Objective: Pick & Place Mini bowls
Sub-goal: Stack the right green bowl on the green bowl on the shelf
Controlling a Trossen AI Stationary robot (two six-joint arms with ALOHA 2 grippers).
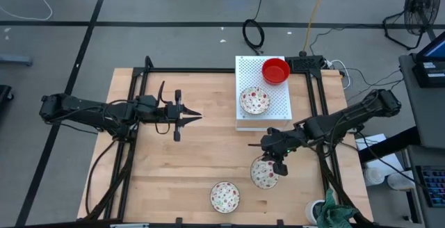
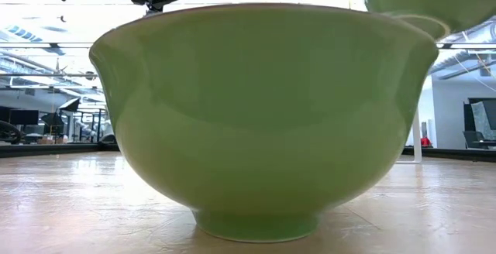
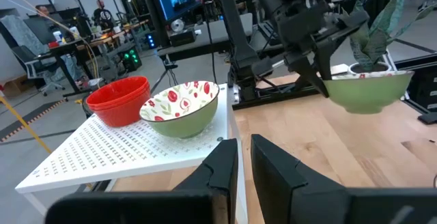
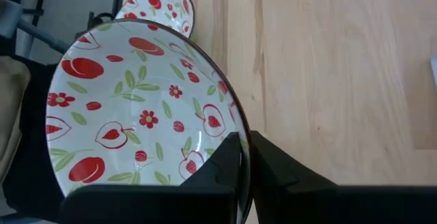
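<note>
red bowls (image 1: 276, 70) stacked – board | floral bowls (image 1: 254, 101) – upright, scattered

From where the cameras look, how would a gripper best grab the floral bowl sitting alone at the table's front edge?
Probably by its thin rim, coming straight down from above. The white floral bowl with a green outside sits upright and open, so one finger could go inside the wall and one outside, as the right gripper pinches its own floral bowl.

Left arm lay extended over table's left half, left gripper (image 1: 197, 115) fingers nearly together, holding nothing. Right gripper (image 1: 273, 163) was clamped on a floral bowl's (image 1: 264, 173) rim.
</note>
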